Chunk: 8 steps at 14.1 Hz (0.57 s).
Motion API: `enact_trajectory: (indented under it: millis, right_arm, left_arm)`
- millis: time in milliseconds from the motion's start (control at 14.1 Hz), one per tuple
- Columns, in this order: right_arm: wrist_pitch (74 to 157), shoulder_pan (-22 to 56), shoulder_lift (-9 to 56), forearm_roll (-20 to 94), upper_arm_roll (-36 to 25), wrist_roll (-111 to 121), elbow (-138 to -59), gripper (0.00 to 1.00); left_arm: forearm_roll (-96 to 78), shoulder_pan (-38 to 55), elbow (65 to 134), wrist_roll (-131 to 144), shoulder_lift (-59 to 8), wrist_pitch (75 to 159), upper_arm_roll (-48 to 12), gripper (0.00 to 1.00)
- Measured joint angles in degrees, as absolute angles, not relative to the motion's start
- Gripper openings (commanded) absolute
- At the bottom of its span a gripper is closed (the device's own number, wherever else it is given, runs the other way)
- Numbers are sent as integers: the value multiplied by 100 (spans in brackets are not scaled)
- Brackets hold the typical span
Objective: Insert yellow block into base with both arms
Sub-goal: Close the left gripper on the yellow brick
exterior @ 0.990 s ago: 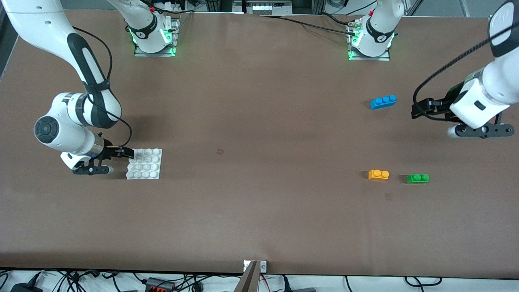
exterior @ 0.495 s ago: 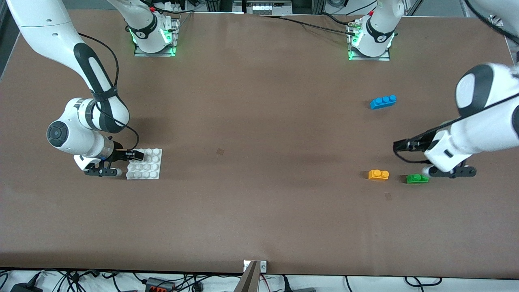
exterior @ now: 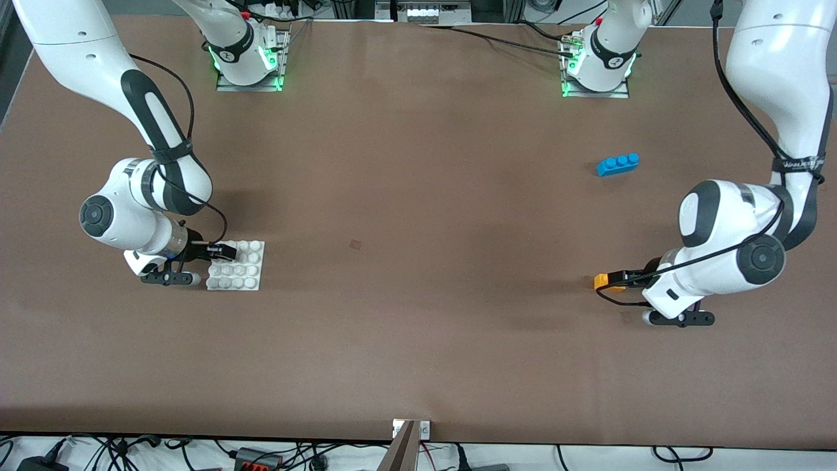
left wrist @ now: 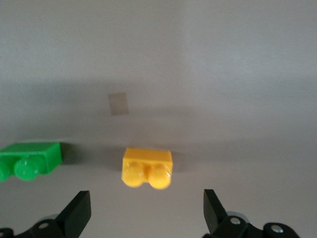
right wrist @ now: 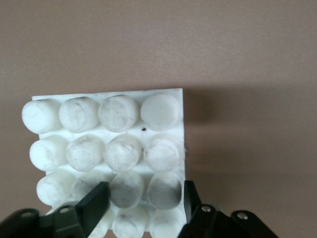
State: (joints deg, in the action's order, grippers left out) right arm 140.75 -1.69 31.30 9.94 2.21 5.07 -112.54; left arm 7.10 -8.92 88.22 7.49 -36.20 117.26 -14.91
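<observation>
The yellow block (exterior: 599,281) (left wrist: 147,167) lies on the table toward the left arm's end. My left gripper (exterior: 618,281) (left wrist: 146,213) is well above the table near it and open. The block sits just ahead of the fingertips, not between them. The white studded base (exterior: 245,278) (right wrist: 106,136) lies flat toward the right arm's end. My right gripper (exterior: 222,250) (right wrist: 142,198) reaches over the base's edge, shut on it. One finger presses the plate's outer side, and the other sits between stud columns, with two studs between them.
A blue three-stud brick (exterior: 618,163) lies farther from the front camera than the yellow block. A green brick (left wrist: 30,159) rests beside the yellow block; the left arm hides it in the front view. A small dark patch (exterior: 355,244) marks the table's middle.
The left arm swung in from above the table's end and came down toward the yellow block, now covering the green brick. The right gripper closed on the base's edge, nudging the plate slightly.
</observation>
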Motion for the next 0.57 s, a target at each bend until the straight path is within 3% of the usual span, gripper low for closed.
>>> enact_trajectory:
  millis: [141, 354, 566]
  right_arm:
    - [14102, -170, 3137, 995, 228, 507, -11251, 71]
    - [14190, -168, 3178, 999, 306, 507, -11243, 52]
    - [14199, -169, 3178, 1022, 354, 507, -11226, 47]
  left_arm:
    - [901, -878, 8826, 749, -3745, 11897, -1493, 100]
    - [996, -841, 9021, 735, -3891, 12356, -1493, 100]
    - [1179, -796, 9275, 735, -3925, 12621, -1496, 100]
